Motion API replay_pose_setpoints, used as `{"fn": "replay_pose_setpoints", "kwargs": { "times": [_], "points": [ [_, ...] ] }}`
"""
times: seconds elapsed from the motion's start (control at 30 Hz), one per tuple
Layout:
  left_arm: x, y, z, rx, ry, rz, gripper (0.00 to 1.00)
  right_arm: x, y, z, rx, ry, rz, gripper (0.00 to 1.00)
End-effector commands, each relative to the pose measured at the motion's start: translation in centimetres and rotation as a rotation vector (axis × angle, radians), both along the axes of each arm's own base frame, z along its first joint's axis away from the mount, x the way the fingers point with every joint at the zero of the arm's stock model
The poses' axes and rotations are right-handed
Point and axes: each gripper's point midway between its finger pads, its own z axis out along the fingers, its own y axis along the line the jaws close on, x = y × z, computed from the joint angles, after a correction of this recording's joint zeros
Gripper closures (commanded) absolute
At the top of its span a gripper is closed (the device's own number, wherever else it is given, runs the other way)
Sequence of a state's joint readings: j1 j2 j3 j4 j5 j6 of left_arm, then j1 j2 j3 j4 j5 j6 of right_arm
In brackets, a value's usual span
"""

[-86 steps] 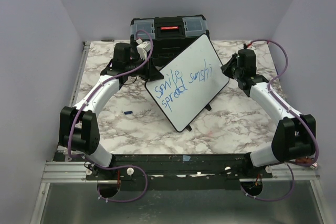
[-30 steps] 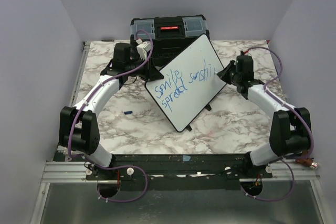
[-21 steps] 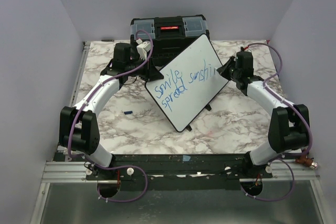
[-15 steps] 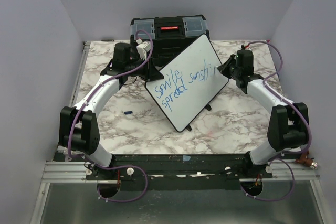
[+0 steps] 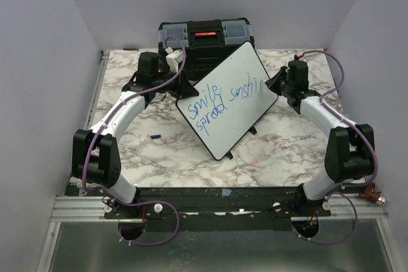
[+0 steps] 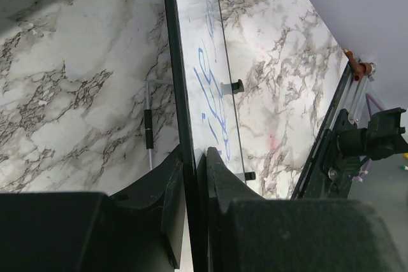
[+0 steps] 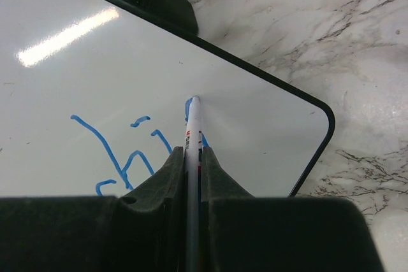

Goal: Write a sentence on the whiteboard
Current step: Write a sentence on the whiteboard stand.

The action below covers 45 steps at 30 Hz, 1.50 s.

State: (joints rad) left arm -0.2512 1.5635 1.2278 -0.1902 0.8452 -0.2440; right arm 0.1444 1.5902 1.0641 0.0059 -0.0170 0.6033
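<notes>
Both arms reach out from their bases and bend inward, so the 2 grippers point toward each other. The left arm (image 5: 121,114) stretches long and low with its elbow out to the side. The left gripper (image 6: 193,160) has its 2 fingers (image 6: 167,189) pressed tight on the edge of the whiteboard (image 6: 194,30). The right arm (image 5: 322,114) (its shoulder link standing nearly upright) angles in. The right gripper (image 7: 192,154) pinches a marker (image 7: 192,122) between closed fingers, with the tip pointing forward.

whiteboard (image 7: 76,74): glossy white, smooth, reflects a light streak; thin blk rim. table (image 5: 280,148): smooth marble-look top, slight sheen. toolbox (image 5: 204,49): blk plastic w/ clear lids. marker (image 7: 192,133): white plastic barrel. rail (image 5: 83,211): bare metal.
</notes>
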Motion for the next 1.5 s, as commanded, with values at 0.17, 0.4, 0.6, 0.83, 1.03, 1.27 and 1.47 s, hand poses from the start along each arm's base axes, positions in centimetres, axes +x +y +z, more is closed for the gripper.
{"fn": "replay_pose_setpoints", "kwargs": {
  "times": [0.17,0.4,0.6,0.83,1.03,1.27,1.47],
  "points": [
    [1.0,-0.2,2.5,0.013,-0.192,-0.025,1.0,-1.9,-0.2,-3.2,-0.008,0.091,0.002,0.99],
    [1.1,-0.2,2.4,0.011,-0.19,-0.025,1.0,-3.4,-0.2,-3.6,0.001,0.105,0.012,0.99],
    [1.0,-0.2,2.5,0.01,-0.191,-0.025,1.0,-4.4,-0.3,-4.1,0.004,0.121,0.013,0.99],
    [0.9,-0.2,2.5,0.011,-0.191,-0.024,1.0,-4.9,-1.5,-2.8,-0.048,0.102,-0.028,0.99],
    [0.9,-0.2,2.6,0.01,-0.193,-0.024,1.0,-5.2,-2.6,0.1,-0.075,0.033,-0.07,0.99],
    [0.8,-0.1,2.7,0.011,-0.198,-0.023,1.0,-5.8,-3.4,2.3,-0.085,-0.032,-0.104,0.99],
    [0.7,-0.2,2.9,0.006,-0.2,-0.028,1.0,-5.1,-3.7,1.7,-0.063,-0.016,-0.098,0.99]
  ]
}}
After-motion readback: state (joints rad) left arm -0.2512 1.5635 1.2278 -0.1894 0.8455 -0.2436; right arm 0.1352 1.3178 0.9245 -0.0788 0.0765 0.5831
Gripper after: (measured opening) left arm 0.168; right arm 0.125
